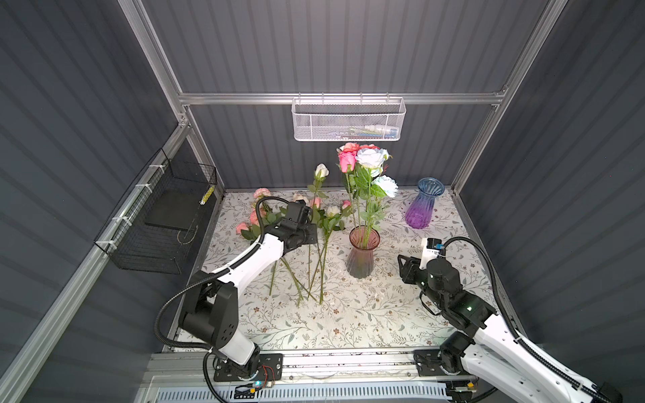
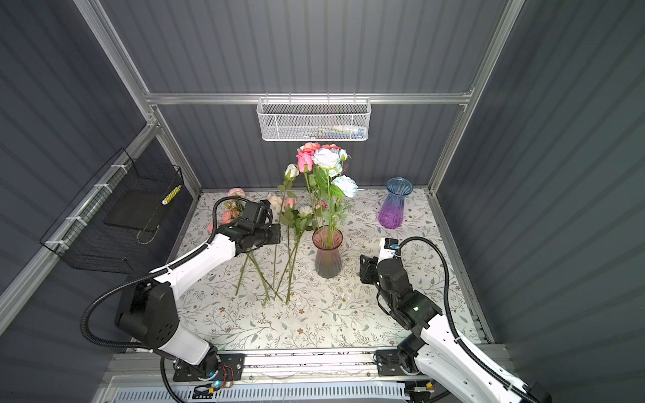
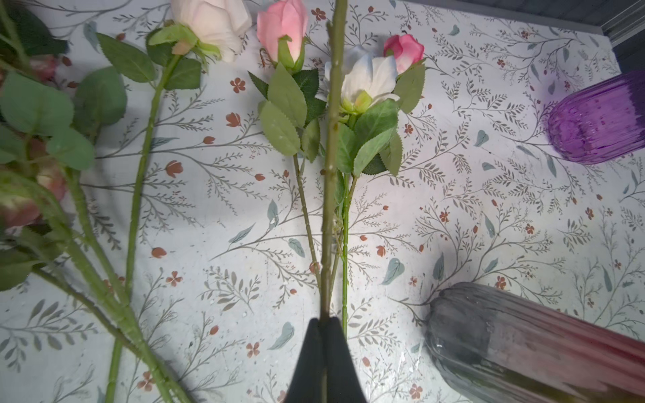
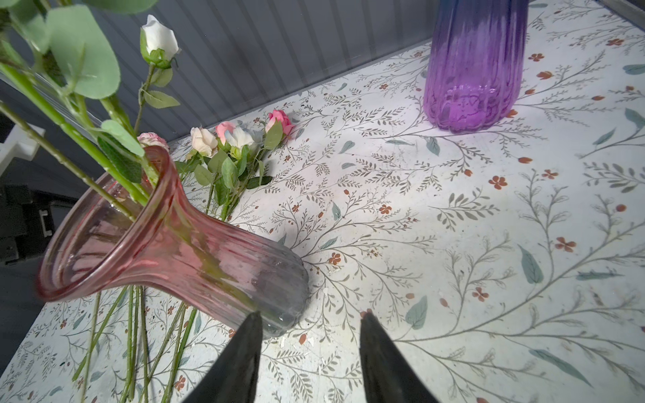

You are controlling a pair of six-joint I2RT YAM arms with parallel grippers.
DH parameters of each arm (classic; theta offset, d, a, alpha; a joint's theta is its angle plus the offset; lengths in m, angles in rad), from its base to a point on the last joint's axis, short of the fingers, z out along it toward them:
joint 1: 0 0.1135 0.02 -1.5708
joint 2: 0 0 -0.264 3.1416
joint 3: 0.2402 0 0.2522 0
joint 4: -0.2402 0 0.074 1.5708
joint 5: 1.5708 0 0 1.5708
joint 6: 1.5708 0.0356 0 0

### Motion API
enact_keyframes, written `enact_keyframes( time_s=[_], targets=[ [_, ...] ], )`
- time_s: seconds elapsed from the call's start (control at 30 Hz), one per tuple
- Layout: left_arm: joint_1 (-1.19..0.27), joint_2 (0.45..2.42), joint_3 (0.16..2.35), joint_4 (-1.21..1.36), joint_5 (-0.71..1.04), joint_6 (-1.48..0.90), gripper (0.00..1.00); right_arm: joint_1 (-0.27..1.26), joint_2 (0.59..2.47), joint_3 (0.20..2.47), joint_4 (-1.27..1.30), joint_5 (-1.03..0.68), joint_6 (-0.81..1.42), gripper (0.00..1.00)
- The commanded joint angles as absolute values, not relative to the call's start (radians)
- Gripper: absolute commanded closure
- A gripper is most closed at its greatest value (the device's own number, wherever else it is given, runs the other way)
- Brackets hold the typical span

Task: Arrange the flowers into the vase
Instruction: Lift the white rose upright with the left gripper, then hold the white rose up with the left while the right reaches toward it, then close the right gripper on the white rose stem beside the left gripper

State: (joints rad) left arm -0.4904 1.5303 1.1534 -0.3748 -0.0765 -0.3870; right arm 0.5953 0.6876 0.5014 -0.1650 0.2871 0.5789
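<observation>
Likely the main risk is the stem (image 3: 330, 174) twisting in the grip. The left claw (image 3: 324, 324) is pressed together on it low down, and the white bud (image 1: 321, 171) stands high above, so the top-heavy flower could swivel or droop on the way to the pink vase (image 1: 363, 258). That vase already holds a bunch (image 1: 366, 164) crowding its mouth. A stem coming in aslant could catch the rim or push those flowers aside, and a hard shove might tip the glass. Nothing steadies it: the right claw (image 4: 310, 315) is part open just beside the base and grips nothing. The stem's lower end could also drag the loose flowers (image 1: 331, 216) lying on the table (image 1: 349, 321); whether it is clear of them I cannot tell.

The left arm stretches forward over the lying stems, its claw tipped well down towards the table. The right arm reaches in low from the other side, aimed at the vase's belly. The purple vase (image 1: 423, 206) stands empty, well apart at the back.
</observation>
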Motion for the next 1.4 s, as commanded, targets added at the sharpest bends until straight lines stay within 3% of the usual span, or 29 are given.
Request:
enact_keyframes(
  time_s=[0.0, 0.23, 0.4, 0.57, 0.7, 1.0, 1.27, 1.37],
  targets=[
    [-0.494, 1.389, 1.05, -0.323, -0.128, -0.382, 1.0, 0.59, 0.661, 0.555, -0.207, 0.269, 0.564, 0.52],
    [-0.494, 0.936, 0.716, 0.03, -0.076, -0.327, 1.0, 0.59, 0.627, 0.635, -0.234, 0.222, 0.529, 0.49],
    [-0.494, 0.742, 0.631, 0.182, 0.005, -0.289, 1.0, 0.592, 0.648, 0.705, -0.207, 0.14, 0.475, 0.47],
    [-0.505, 0.796, 0.76, 0.163, 0.174, -0.275, 1.0, 0.596, 0.734, 0.848, -0.134, -0.034, 0.448, 0.4],
    [-0.569, 0.867, 0.838, 0.182, 0.208, -0.32, 1.0, 0.647, 0.87, 1.0, -0.077, -0.151, 0.438, 0.37],
    [-0.804, 0.935, 0.904, 0.114, 0.163, -0.288, 1.0, 0.818, 1.101, 1.23, -0.063, -0.187, 0.36, 0.37],
    [-0.836, 0.926, 0.885, 0.129, 0.166, -0.301, 1.0, 0.825, 1.161, 1.23, -0.014, -0.179, 0.367, 0.41],
    [-0.838, 0.939, 0.883, 0.138, 0.167, -0.308, 1.0, 0.825, 1.174, 1.231, 0.007, -0.18, 0.371, 0.48]
  ],
)
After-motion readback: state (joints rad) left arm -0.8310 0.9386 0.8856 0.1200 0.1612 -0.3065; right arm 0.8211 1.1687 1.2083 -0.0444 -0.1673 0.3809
